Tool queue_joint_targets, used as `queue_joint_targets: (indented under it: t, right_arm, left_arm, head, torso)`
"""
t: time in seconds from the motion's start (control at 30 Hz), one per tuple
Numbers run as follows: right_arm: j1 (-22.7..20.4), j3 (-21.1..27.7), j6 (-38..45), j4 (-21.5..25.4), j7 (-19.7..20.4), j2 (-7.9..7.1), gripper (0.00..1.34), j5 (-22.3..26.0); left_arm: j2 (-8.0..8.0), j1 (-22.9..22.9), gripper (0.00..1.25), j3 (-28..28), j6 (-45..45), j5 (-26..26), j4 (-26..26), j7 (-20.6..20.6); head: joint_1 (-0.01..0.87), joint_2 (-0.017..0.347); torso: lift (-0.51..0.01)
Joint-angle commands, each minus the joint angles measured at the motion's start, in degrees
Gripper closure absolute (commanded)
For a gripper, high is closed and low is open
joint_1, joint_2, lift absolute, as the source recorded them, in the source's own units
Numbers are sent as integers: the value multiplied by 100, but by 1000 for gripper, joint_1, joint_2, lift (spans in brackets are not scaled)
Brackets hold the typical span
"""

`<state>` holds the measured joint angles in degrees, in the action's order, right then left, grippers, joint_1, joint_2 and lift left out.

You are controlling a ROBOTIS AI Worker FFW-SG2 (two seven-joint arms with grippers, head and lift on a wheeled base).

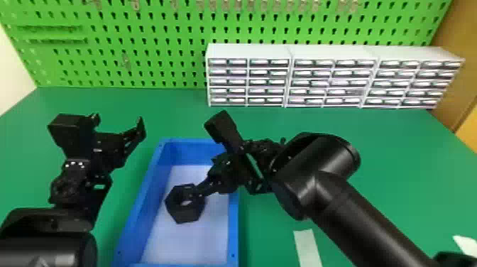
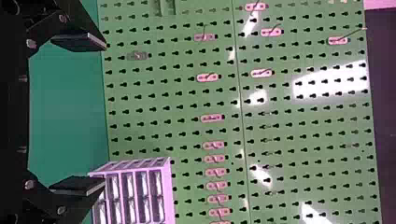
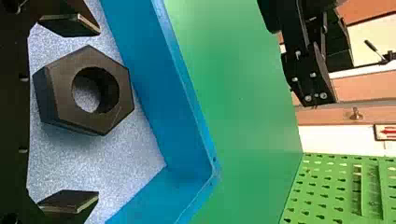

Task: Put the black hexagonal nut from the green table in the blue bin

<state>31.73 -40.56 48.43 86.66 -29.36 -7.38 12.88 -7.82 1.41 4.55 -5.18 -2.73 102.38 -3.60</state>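
From here: green table (image 1: 390,170) under the blue bin (image 1: 133,220); white drawers (image 1: 248,51) beyond it, off R. L gripper (image 1: 118,122) up by bin's L side, fingers spread. R gripper (image 1: 203,175) over bin, fingers apart, gaps either side of black hexagonal nut (image 1: 181,214), w/in bin's walls.

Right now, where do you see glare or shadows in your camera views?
Left wrist view: white glare patches on the green pegboard; right wrist view: a soft shadow on the floor of the blue bin, beside the black hexagonal nut, whose hole is darkly shaded inside; head view: pale highlights along the black right arm.
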Motion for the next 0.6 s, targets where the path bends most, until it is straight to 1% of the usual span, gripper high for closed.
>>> queue_joint_targets:
  t: [0.0, 0.17, 0.3, 0.47, 0.57]
  right_arm:
    - [-9, 83, 0, 0, 0, 9, 62, 13]
    - [-35, 285, -9, 26, -9, 18, 62, 74]
    - [-96, 602, -9, 141, -141, 26, 62, 74]
    - [-281, 1252, -53, 431, -211, 62, 62, -14]
    - [-413, 1665, -211, 563, -229, 97, 62, -22]
  left_arm:
    - [0, 0, 249, 2, 0, 0, 1, 0]
    - [0, 9, 249, 10, 0, -18, 1, 0]
    - [0, 17, 249, 10, 0, -18, 1, 0]
    - [0, 17, 249, 10, 0, -18, 1, 0]
    - [0, 17, 249, 10, 0, -26, 1, 0]
  head:
    - [686, 52]
    - [686, 52]
    - [686, 52]
    - [686, 52]
    - [686, 52]
  torso:
    - [-97]
    - [-97]
    - [-97]
    - [-97]
    - [-97]
